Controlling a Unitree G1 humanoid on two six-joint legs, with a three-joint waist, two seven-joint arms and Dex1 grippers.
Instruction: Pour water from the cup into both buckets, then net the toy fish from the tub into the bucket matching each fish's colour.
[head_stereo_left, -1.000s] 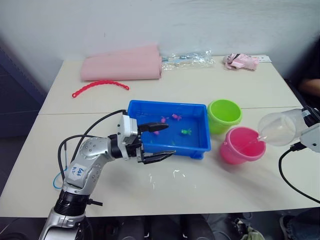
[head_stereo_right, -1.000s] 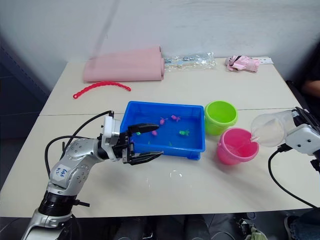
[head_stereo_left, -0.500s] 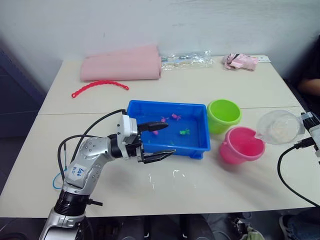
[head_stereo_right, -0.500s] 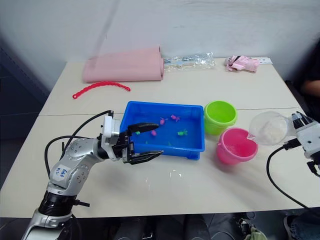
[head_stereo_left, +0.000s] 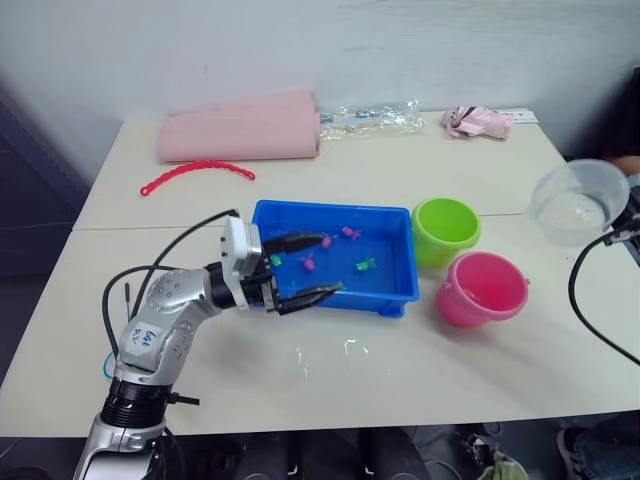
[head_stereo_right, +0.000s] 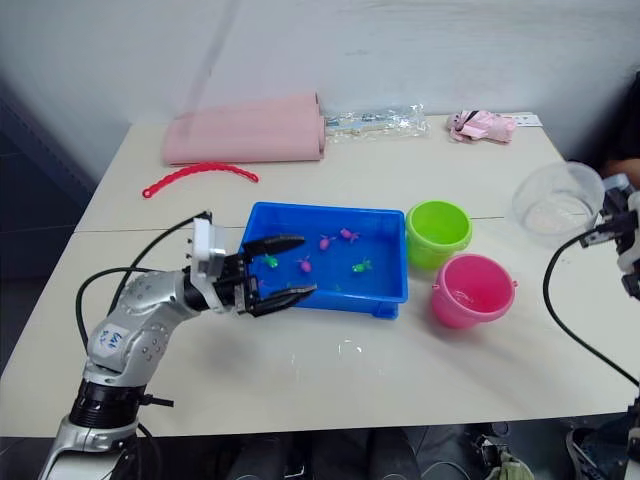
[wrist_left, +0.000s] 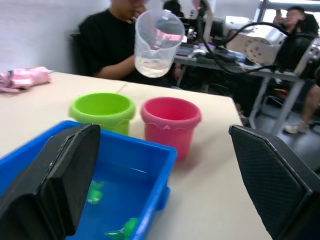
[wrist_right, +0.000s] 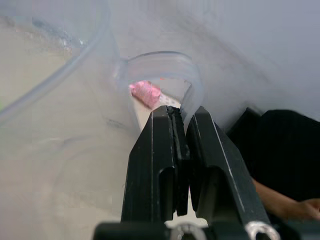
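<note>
Cup (wrist_left: 157, 42) aloft — perhaps above pink bucket (wrist_left: 170, 122).

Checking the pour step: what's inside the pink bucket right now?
A little water glints at the bottom of the pink bucket; no fish shows in it. Its near wall hides part of the floor. The right hand holds the cup upright, some water left.

1. The head views are evenly and softly lit from overhead; the pale bench (head_stereo_left: 420, 380) reads bright, the wall behind duller and greyish.
2. Shadows are short and faint: a soft one beneath the tub (head_stereo_left: 395, 300), another beside the pink bucket (head_stereo_left: 483, 288).
3. Small white glints mark wet patches on the bench near the tub's front (tiny, hard to resolve).
4. In the left wrist view the near fingers (wrist_left: 60, 182) are fairly sharp; the background is softer.
5. The right wrist view is hazy through the cup (wrist_right: 60, 125), with milky blur.
</note>
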